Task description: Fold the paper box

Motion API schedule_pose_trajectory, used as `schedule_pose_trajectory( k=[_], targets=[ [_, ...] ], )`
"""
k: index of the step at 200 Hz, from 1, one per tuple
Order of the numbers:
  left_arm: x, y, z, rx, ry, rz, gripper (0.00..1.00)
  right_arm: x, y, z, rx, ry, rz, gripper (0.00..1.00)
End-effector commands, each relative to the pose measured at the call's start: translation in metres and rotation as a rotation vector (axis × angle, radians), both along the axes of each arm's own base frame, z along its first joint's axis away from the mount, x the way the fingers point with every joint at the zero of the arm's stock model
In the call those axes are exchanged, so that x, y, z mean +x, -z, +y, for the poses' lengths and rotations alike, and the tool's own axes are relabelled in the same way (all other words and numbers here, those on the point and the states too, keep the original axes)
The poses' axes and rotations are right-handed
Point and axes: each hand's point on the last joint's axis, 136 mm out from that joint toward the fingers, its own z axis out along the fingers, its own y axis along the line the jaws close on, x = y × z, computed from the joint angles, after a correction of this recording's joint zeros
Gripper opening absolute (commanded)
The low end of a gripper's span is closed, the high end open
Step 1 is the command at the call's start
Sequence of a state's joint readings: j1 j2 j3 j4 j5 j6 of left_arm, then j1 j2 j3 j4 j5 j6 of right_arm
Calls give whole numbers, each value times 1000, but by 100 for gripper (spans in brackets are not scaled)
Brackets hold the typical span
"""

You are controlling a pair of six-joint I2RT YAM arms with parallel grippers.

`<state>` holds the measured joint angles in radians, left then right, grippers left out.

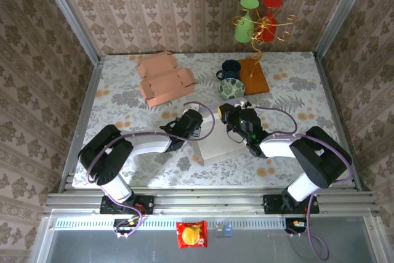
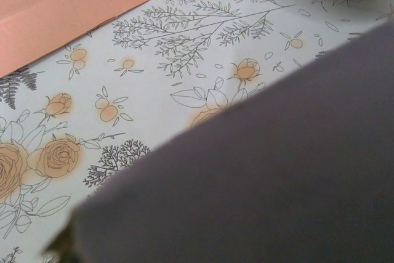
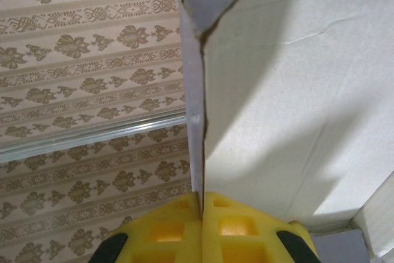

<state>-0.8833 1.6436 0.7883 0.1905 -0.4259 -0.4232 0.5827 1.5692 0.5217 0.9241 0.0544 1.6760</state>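
The white paper box (image 1: 214, 146) is sitting on the flowered table (image 1: 123, 100). The left gripper (image 1: 194, 124) is reaching in at the box's far left corner, and the right gripper (image 1: 229, 116) is coming in at its far right corner. Flattened pink cardboard (image 1: 165, 78) is lying beyond the box to the left. A leaf-patterned bowl (image 1: 231, 88), a dark mug (image 1: 231, 69) and a wooden board (image 1: 253, 76) are standing beyond the box to the right.

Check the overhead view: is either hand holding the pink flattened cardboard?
No: the pink flattened cardboard lies farther back on the table, apart from the left hand and right hand, both at the white box.
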Motion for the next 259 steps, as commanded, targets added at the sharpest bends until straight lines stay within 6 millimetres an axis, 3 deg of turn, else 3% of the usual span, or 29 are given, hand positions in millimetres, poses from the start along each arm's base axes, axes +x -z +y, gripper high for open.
schedule_pose_trajectory(
  k=[1, 29, 59, 95, 129, 162, 190, 226, 259],
  targets=[
    [8, -13, -10, -21, -14, -41, 0, -17, 24, 6, -52, -38, 84, 0],
    [8, -13, -8, 8, 1, -54, 0, -19, 20, 2, -96, -39, 80, 21],
    [7, -15, -4, 38, 24, -84, 0, -21, 6, -12, -213, -83, 65, 54],
    [7, -17, 1, 94, 59, -119, 0, -37, -40, -40, -399, -179, -15, 75],
    [8, -17, 10, 147, 101, -148, 0, -55, -65, -75, -531, -209, -103, 75],
    [9, -14, 19, 172, 200, -140, 0, -59, -63, -110, -740, -246, -169, 62],
    [10, -8, 27, 148, 308, -74, 0, -51, -52, -126, -921, -265, -235, 51],
    [12, -6, 41, 102, 397, -14, 0, -33, -39, -133, -1069, -301, -324, 44],
    [17, -6, 54, 19, 433, 39, 0, -18, -20, -109, -1119, -494, -461, 44]
  ],
)
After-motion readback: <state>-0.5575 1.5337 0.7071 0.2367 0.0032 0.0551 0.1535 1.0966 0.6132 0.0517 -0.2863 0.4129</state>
